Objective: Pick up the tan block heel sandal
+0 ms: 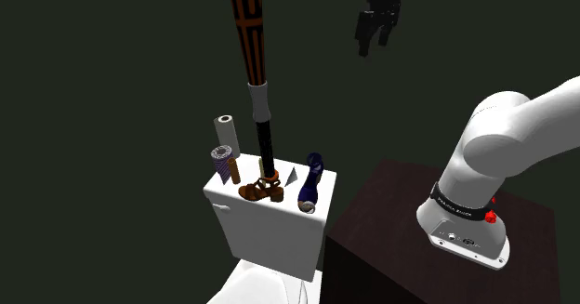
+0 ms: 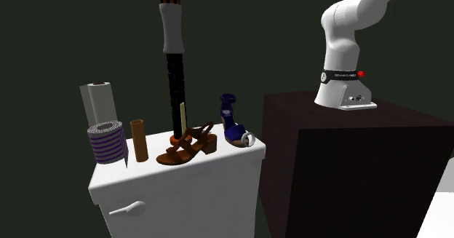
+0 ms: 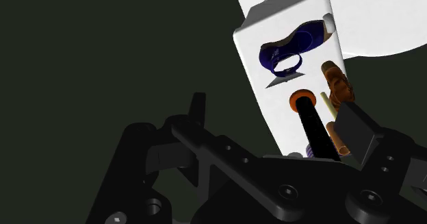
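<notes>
The tan-brown strappy block heel sandal [image 1: 262,191] [image 2: 188,145] [image 3: 337,83] stands upright on the lid of a white toilet tank [image 1: 270,230] [image 2: 182,182] [image 3: 284,130], at the foot of a tall black pole [image 1: 265,135] [image 2: 173,65] [image 3: 316,127]. My black gripper [image 1: 375,38] [image 3: 272,105] hangs high above the tank, off toward the shoulder view's right. Its fingers stand apart and hold nothing. In the wrist view the sandal lies beyond the right-hand finger [image 3: 357,128], beside the pole's orange base.
A dark blue sandal [image 1: 310,183] [image 2: 233,124] [image 3: 291,48] stands next to the tan one. A striped roll [image 1: 221,161] [image 2: 108,142], a brown tube [image 2: 138,140] and a white paper roll [image 1: 226,133] [image 2: 98,102] sit at the lid's other end. The dark stand [image 2: 349,164] adjoins the tank.
</notes>
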Robot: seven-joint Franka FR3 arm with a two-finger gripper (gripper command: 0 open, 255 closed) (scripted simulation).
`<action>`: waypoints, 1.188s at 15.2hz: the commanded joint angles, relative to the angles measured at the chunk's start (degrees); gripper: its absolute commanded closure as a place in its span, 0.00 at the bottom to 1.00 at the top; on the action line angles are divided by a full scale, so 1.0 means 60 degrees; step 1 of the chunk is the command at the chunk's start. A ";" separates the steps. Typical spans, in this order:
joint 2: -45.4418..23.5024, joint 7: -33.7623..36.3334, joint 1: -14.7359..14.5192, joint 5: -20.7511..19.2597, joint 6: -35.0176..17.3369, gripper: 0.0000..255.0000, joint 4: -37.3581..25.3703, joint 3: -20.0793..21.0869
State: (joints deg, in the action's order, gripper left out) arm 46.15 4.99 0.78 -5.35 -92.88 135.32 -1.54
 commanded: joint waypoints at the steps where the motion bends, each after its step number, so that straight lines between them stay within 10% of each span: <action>1: 0.0000 0.0000 0.0000 0.0000 0.0000 0.00 0.0000 0.0000; 18: -0.3673 0.1034 -0.0782 0.0903 -0.5579 0.00 0.1832 0.0848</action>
State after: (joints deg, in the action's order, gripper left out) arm 25.94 10.75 -3.57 -0.25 -124.29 146.25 3.13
